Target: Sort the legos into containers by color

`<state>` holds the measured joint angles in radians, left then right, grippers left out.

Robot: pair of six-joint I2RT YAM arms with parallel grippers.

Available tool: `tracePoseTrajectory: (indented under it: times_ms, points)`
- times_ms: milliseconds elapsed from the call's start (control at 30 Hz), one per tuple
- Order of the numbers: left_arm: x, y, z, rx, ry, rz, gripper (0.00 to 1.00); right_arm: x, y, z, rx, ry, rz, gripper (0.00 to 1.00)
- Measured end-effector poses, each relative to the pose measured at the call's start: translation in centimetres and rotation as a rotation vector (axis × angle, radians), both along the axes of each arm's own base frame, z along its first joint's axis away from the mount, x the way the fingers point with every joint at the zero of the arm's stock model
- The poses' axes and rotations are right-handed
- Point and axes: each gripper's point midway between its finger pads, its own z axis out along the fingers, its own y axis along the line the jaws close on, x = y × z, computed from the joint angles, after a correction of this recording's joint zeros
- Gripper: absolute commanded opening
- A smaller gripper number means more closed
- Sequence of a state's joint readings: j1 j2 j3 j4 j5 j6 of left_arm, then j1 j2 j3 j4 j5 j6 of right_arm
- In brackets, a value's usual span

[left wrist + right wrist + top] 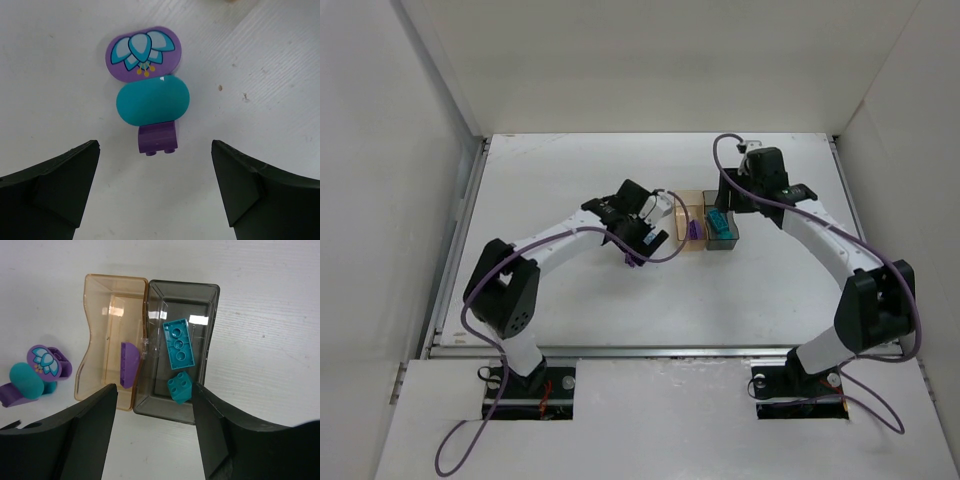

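The left hand hangs over the bench, fingers spread wide and pinching nothing. A loose lego cluster lies just ahead of the fingertips, toward 12 o'clock. It is made up of a purple oval tile printed with a flower, a teal oval piece touching it at 6 o'clock, and a small purple brick nearest the hand. The right hand hovers above the two bins, fingers apart and empty. The amber bin and the grey bin stand with long walls touching, amber at 9 o'clock of grey. A purple brick rests in the amber bin. A teal plate and a teal brick lie in the grey one. In the right wrist view the cluster sits at 9 o'clock of the amber bin, apart from it
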<state>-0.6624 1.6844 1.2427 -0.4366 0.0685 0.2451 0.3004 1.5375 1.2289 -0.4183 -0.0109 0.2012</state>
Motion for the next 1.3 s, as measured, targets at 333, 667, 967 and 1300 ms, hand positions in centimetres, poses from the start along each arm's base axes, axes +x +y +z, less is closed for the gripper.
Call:
tracePoseTrajectory:
  times_ms: [333,667,967,1300]
  points:
    - [-0.2,1.8,-4.6,0.135,0.085,0.05,0.61,-0.4,0.6,1.1,0.036,-0.019,0.027,0.67]
    - [0.1,1.4,-5.3,0.133,0.1,0.053,0.52,-0.8,0.8,0.5,0.042,-0.002,0.038,0.67]
    - [0.2,0.5,-4.9,0.094,0.106,0.054,0.17,-1.2,1.0,0.0,0.05,0.013,0.052,0.67]
    - [0.7,0.4,-4.8,0.09,0.088,0.065,0.0,-1.8,2.2,0.3,0.084,0.017,0.132,0.68]
